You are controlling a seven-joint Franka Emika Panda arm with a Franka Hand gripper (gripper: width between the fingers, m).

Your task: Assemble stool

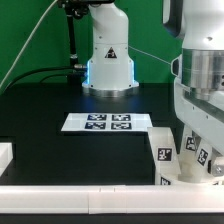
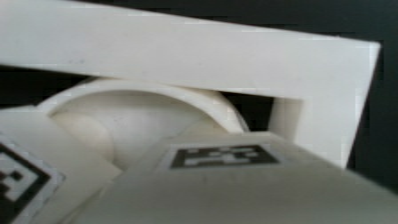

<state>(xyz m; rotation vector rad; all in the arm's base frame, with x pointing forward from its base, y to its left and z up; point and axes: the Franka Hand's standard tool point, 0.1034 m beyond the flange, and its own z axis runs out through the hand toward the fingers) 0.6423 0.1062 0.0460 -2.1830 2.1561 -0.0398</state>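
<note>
The round white plastic seat disc [image 2: 134, 115] lies close under the wrist camera, a tagged white block leg [image 2: 222, 165] before it. In the exterior view, the gripper [image 1: 195, 150] is at 4 o'clock among tagged white parts; I cannot tell if the jaws are apart

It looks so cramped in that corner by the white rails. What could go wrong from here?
The stool parts sit tight against the corner rails, so a part might jam or scrape there. The arm hides some of them from the exterior view, so a slip could go unseen. The gripper itself is only partly visible, so its hold is hard to check by eye.
</note>
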